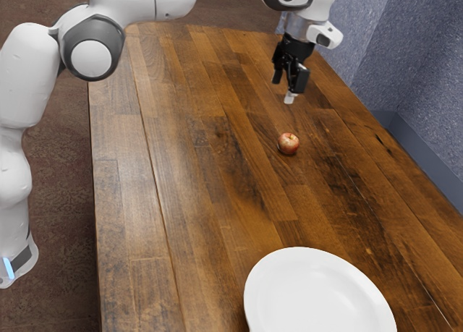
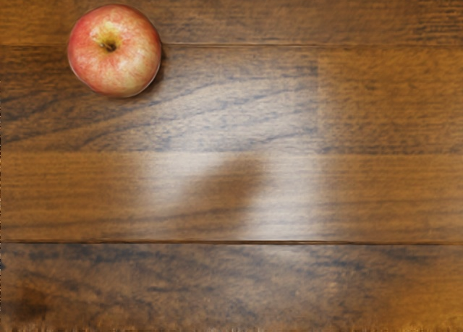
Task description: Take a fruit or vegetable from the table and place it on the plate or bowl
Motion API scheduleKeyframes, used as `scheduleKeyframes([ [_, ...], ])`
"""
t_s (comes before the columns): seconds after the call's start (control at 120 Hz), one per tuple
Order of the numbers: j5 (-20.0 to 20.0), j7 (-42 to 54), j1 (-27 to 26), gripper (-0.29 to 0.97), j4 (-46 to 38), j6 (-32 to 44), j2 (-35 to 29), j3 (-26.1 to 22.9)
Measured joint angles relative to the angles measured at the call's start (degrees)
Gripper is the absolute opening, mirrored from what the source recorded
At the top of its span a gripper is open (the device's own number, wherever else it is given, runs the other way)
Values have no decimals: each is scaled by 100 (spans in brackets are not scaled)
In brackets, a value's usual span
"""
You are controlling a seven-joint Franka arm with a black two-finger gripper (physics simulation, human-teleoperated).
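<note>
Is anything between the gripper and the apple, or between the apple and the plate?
Nothing visible. The gripper hangs above the wooden table, apart from the apple, with just wood between them. From the apple to the white plate, the planks carry nothing either.

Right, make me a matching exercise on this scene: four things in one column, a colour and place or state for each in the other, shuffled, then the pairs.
Things:
1. apple
2. plate
3. gripper
4. table

Descriptions:
A. white, at the exterior view's lower edge, nothing on it
B. brown wooden planks
C. red and yellow, resting on the wood, apart from the plate
D. black, in the air above the wood, holding nothing

Pairs: 1-C, 2-A, 3-D, 4-B
</note>
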Motion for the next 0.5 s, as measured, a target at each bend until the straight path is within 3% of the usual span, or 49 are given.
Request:
scheduleKeyframes([
  [0.242, 27, 26, -2, 68, 15, -132, 3, -19],
  [0.408, 43, 41, -64, 68, 2, -204, -197, -441],
  [0.5, 16, 61, -44, 68, -4, -239, -68, 75],
])
